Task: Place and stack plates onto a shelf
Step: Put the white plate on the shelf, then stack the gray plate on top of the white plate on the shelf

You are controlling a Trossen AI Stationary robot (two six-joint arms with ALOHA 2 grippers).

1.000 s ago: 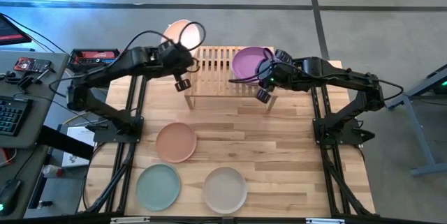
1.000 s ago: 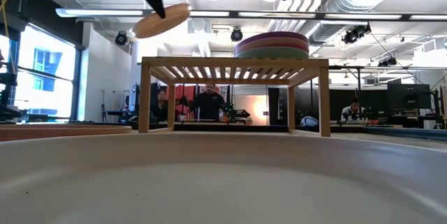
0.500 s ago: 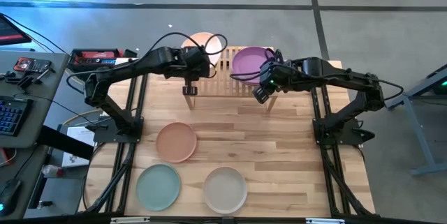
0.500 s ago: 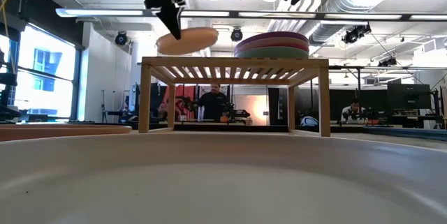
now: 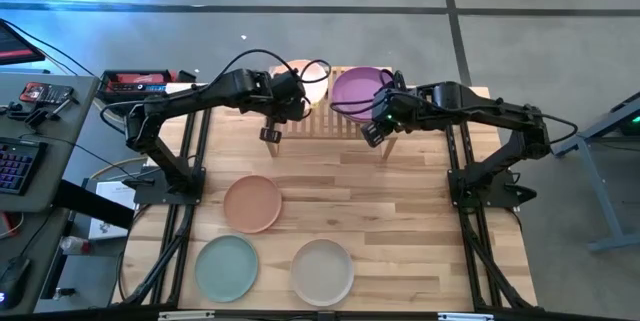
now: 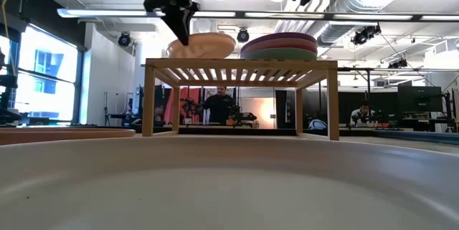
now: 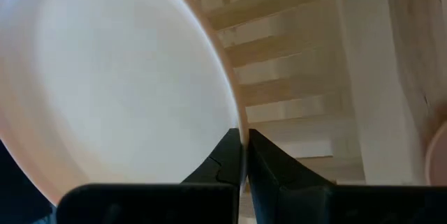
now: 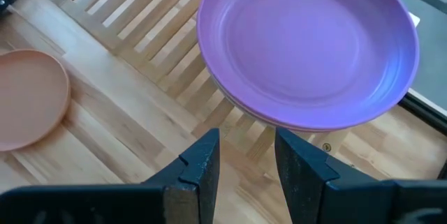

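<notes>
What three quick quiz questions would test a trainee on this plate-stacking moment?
1. True or false: the left gripper is shut on the pale pink plate.
2. Which plate tops the stack on the shelf? A tan, B purple, C mint.
3. How many plates lie on the table?

Key: 1 true. 2 B, the purple plate; the right gripper is open near it. 3 three: peach plate, mint plate, beige plate.

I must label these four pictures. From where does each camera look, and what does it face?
High: above, facing down; both arms, purple plate.
Low: table height, facing the shelf; both arms above.
Left wrist: left pincer shut on pale plate.
Right wrist: right pincer open, before purple plate.
Shared: purple plate, shelf.
</notes>
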